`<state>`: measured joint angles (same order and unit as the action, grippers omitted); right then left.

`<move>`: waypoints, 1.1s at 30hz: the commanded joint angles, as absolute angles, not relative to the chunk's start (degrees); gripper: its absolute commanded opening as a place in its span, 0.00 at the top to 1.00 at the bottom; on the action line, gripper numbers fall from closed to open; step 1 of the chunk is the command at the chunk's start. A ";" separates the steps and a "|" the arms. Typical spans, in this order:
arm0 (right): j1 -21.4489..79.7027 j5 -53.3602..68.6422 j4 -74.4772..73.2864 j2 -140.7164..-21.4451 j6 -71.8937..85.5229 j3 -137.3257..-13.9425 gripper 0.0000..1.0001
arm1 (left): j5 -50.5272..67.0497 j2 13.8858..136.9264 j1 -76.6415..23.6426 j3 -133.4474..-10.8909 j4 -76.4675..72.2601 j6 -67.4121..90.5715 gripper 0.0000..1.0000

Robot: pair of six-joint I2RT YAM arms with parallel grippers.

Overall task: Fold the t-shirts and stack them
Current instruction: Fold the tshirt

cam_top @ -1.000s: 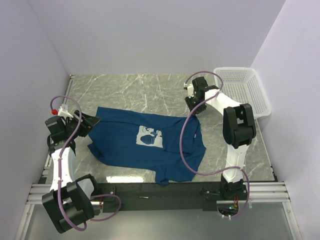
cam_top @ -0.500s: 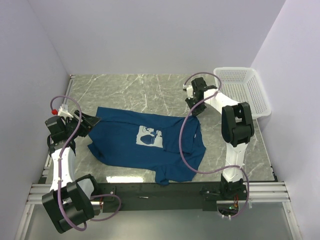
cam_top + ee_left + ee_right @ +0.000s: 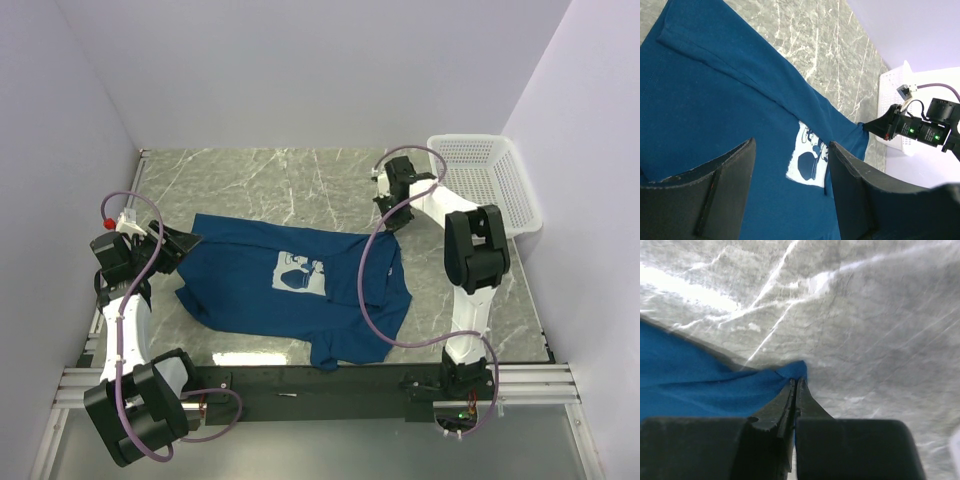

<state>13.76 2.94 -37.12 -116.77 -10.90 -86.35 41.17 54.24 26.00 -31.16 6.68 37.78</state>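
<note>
Right claw pinches the t-shirt corner; left claw gapes

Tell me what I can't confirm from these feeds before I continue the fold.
1. Right wrist view: how much of the t-shirt the shut right gripper pinches. Its own fingers cover the cloth, and the picture is blurred.
2. Top view: that gripper's fingertips, hidden under its own arm.
3. Left wrist view: whether the open left gripper touches the cloth; its height is not shown.
4. Top view: the print, too small to read.
</note>
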 commanded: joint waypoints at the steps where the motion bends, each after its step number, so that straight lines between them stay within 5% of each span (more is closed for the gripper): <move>1: 11.26 7.54 -35.68 -111.45 -4.14 -84.73 1.00 | 42.71 54.14 25.75 -30.85 3.96 38.06 0.35; 23: 4.04 49.02 -29.62 -107.49 9.41 -77.87 1.00 | 42.36 54.67 25.75 -30.94 4.39 37.97 0.34; 33: 5.09 50.64 -33.92 -104.16 -3.06 -73.75 1.00 | 42.10 54.93 25.84 -31.03 4.57 37.79 0.34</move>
